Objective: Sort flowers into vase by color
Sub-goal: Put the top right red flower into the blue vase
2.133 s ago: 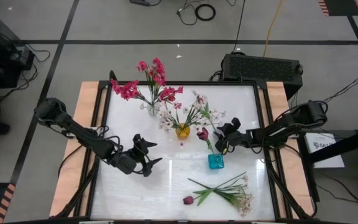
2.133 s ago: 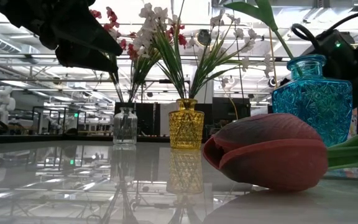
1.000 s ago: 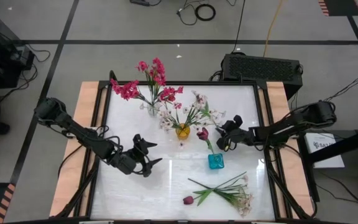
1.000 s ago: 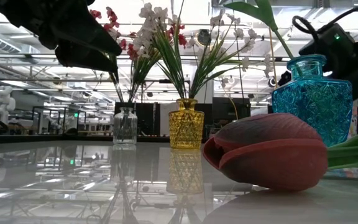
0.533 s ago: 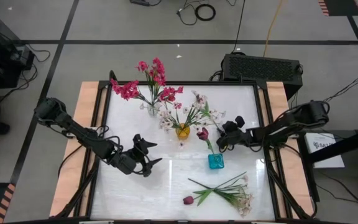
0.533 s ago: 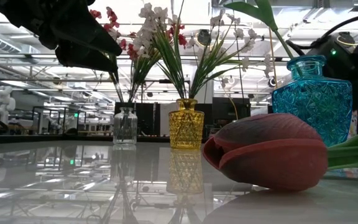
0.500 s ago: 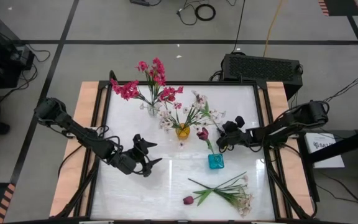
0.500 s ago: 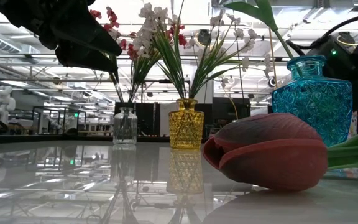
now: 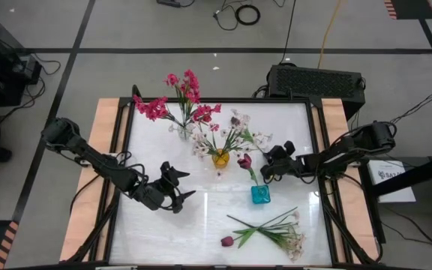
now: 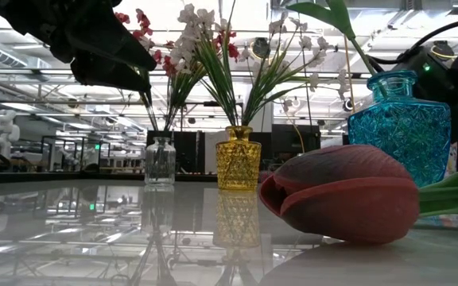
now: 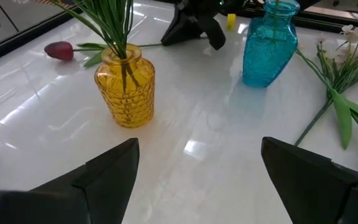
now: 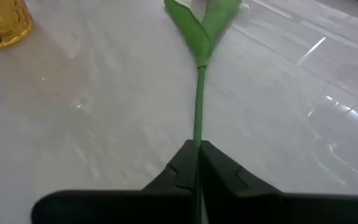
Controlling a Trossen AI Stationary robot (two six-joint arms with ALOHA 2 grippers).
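My right gripper (image 9: 264,168) is low over the table between the yellow vase (image 9: 220,158) and the blue vase (image 9: 259,195), shut on a green stem. In the left wrist view that stem leads from the right gripper (image 11: 194,31) past the yellow vase's far side to leaves and a maroon bud (image 11: 58,50). Another maroon tulip (image 9: 244,160) stands with its stem in the blue vase. White sprigs fill the yellow vase and pink ones fill the clear vase (image 9: 182,130). My left gripper (image 9: 180,187) waits open left of the vases, touching nothing. My right gripper (image 12: 197,144) pinches the green stem (image 12: 198,124) between its two fingertips. It comes from the table's right and points left, with the fingers lying along the stem. The stem runs on ahead to a fork of leaves (image 12: 201,31), low over the table. Whether its bud end rests on anything I cannot tell.
A loose heap of white sprigs (image 9: 280,229) and one maroon tulip (image 9: 227,241) lies on the table near its front edge, right of centre. The three vases stand close together at mid-table. A black rim (image 9: 103,172) frames the glossy white top.
My right gripper has shifted a little toward the table's right, away from the yellow vase. The vases, the flowers in them and the heap stand as before.
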